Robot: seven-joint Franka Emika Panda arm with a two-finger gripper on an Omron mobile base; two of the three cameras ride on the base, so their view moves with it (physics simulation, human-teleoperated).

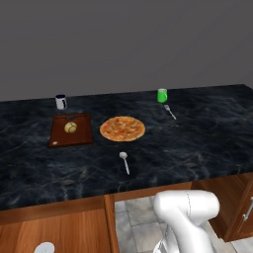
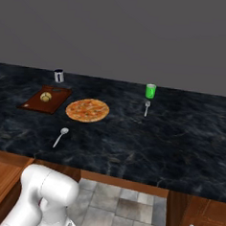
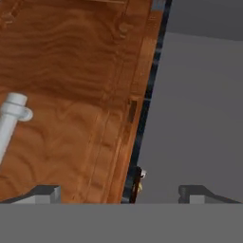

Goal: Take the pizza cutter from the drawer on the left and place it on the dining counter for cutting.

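Observation:
The pizza cutter is hidden. The drawer's reddish-brown wooden front (image 3: pixel 71 95) is close in front of the hand, and one end of its silver bar handle (image 3: pixel 12 118) shows at the left. My gripper (image 3: pixel 118 193) is open, with its two dark fingertips (image 3: pixel 45 192) wide apart and nothing between them. It sits to the right of the handle and does not touch it. The dining counter (image 1: pixel 197 143) (image 2: pixel 180 139) is black marble with pale veins and runs across both base views above the wood cabinets.
On the counter lie a pizza (image 1: pixel 122 128) (image 2: pixel 87 109), a brown cutting board (image 1: pixel 70 130) with a round yellowish item, a white spoon (image 1: pixel 124 161) (image 2: pixel 61 136), a silver fork (image 1: pixel 170 111), a green cup (image 1: pixel 162 95) and a mostly white mug (image 1: pixel 61 102). Tiled floor shows below the counter.

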